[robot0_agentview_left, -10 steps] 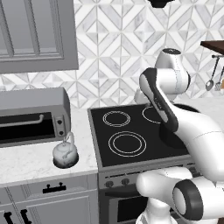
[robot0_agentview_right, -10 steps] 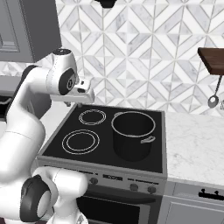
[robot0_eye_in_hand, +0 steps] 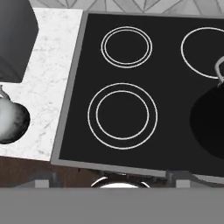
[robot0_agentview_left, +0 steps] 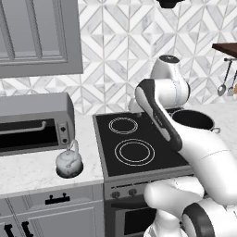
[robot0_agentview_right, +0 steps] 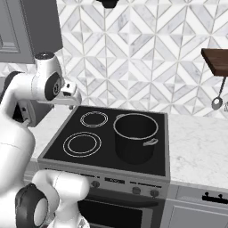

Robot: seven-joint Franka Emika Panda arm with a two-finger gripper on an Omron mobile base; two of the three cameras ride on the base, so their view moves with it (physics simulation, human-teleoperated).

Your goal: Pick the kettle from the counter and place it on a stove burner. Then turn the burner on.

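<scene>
— Two rings mark the burner (robot0_agentview_left: 134,152), right? Where is it?

— Front left of the cooktop (robot0_agentview_right: 133,164), bare black glass inside the rings. In the hand view the burner (robot0_eye_in_hand: 122,115) sits near the middle, with a smaller double ring (robot0_eye_in_hand: 126,47) above it.

— And the kettle (robot0_agentview_left: 69,162)?

— On the counter (robot0_agentview_left: 28,173), left of the cooktop, just in front of the toaster oven (robot0_agentview_left: 34,122), near its right front corner. It stands upright, its thin handle arching over it. The hand view catches the kettle (robot0_eye_in_hand: 11,120) at the left edge, on the white marble, apart from the cooktop's rim.

— Is anything touching it?

— No. The arm is raised above the cooktop, well apart from the kettle.

— What else is on the stove?

— A pot (robot0_agentview_right: 135,136), big and black, on the right side of the glass, its side handle pointing to the front right. Knobs (robot0_agentview_right: 136,190) run along the stove's front panel below.

— Fingers?

— The gripper (robot0_agentview_right: 71,99) shows in the right base view, above the counter by the cooktop's rear left corner. Its fingers stand wide apart, holding nothing.
</scene>
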